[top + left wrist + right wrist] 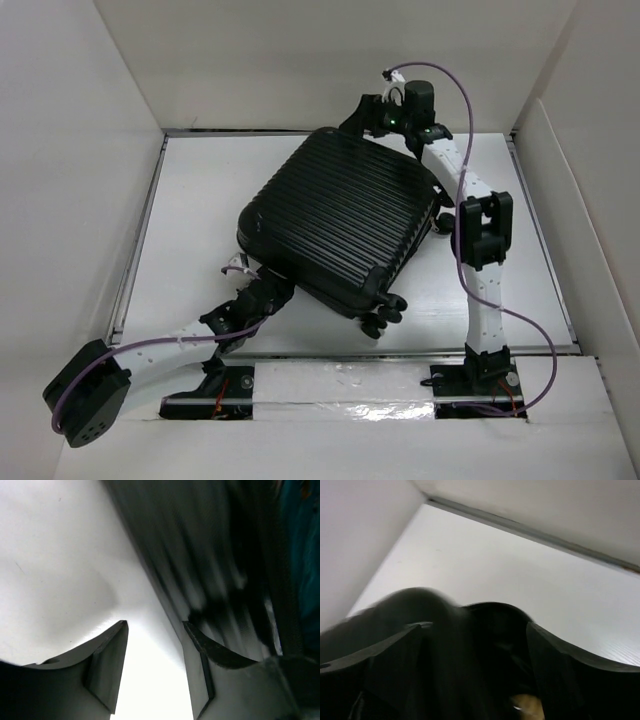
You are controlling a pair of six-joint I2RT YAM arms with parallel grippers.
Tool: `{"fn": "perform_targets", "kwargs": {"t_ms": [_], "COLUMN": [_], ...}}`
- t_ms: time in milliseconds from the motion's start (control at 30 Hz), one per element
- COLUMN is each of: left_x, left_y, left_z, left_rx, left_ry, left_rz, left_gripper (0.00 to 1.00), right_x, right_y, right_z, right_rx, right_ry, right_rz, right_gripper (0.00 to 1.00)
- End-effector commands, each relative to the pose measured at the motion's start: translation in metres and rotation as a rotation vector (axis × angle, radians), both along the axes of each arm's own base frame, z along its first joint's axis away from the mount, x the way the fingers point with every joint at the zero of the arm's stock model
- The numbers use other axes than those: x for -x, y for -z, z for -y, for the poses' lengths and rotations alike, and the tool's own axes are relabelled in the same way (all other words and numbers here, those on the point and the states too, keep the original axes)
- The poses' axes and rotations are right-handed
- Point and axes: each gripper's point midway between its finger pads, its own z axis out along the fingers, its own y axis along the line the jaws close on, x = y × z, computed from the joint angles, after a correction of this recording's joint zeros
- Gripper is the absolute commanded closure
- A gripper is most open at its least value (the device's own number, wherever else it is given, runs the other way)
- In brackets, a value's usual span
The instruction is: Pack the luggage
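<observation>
At the near edge of the white surface, the two white arms are bolted at roughly 7 and 5 o'clock. The left arm folds out toward 8 o'clock and then reaches in to the near-left edge of the black, ribbed, hard-shell suitcase. In the left wrist view, the left end effector is open. Only bare white surface shows between its dark fingers, and the blurred ribbed shell runs close along its 3 o'clock side. The suitcase lies with its lid ajar in the middle of the surface, turned diagonally so that its corners point near 12, 3, 5 and 9 o'clock. Its small black caster wheels stick out along the edge that faces 4 o'clock. The right arm rises along the 3 o'clock side of the suitcase, trailing a purple cable, and bends over the far corner at about 1 o'clock. There the right end effector is spread wide. A dark, blurred part of the suitcase fills the gap between its fingers, and I cannot tell whether they touch it. Beyond it, plain white walls close off the far side at 12 o'clock.
</observation>
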Motion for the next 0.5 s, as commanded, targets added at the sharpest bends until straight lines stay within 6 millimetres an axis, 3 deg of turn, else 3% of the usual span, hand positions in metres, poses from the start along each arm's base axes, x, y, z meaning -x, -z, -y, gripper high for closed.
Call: {"fn": "perform_targets", "kwargs": {"t_ms": [0,100,167,200,267,300,333,367,400,433,467], "left_x": [-0.017,-0.008,0.001,0.004,0.01,0.011,0.009,0.011,0.011,0.011,0.014], "left_y": [-0.044,-0.046,-0.043,-0.042,-0.039,-0.039,-0.039,-0.04,-0.04,-0.043,-0.042], "left_z": [0.008,0.02,0.031,0.034,0.04,0.042,0.041,0.046,0.047,0.05,0.054], "left_rx": [0.058,0.054,0.049,0.046,0.043,0.042,0.041,0.045,0.046,0.055,0.055], "left_ry": [-0.007,0.078,0.133,0.142,0.153,0.157,0.148,0.163,0.172,0.18,0.198], "left_rz": [0.141,0.144,0.137,0.137,0.131,0.133,0.139,0.143,0.148,0.158,0.159], "left_gripper": [0.58,0.66,0.66,0.66,0.66,0.66,0.66,0.66,0.67,0.67,0.67], "right_x": [0.057,0.068,0.063,0.071,0.065,0.083,0.082,0.09,0.102,0.13,0.146], "right_y": [-0.152,-0.188,-0.192,-0.196,-0.197,-0.186,-0.2,-0.199,-0.194,-0.178,-0.166], "right_z": [-0.017,-0.002,0.018,0.024,0.054,0.071,0.094,0.118,0.137,0.166,0.178], "right_rx": [-0.153,-0.157,-0.135,-0.127,-0.101,-0.087,-0.12,-0.134,-0.147,-0.169,-0.174], "right_ry": [-0.179,-0.196,-0.122,-0.098,0.048,0.119,0.258,0.349,0.434,0.571,0.63], "right_rz": [0.299,0.352,0.333,0.332,0.334,0.301,0.358,0.361,0.354,0.338,0.325], "right_gripper": [0.07,0.02,0.0,0.0,0.02,0.16,0.36,0.63,1.0,1.0,1.0]}}
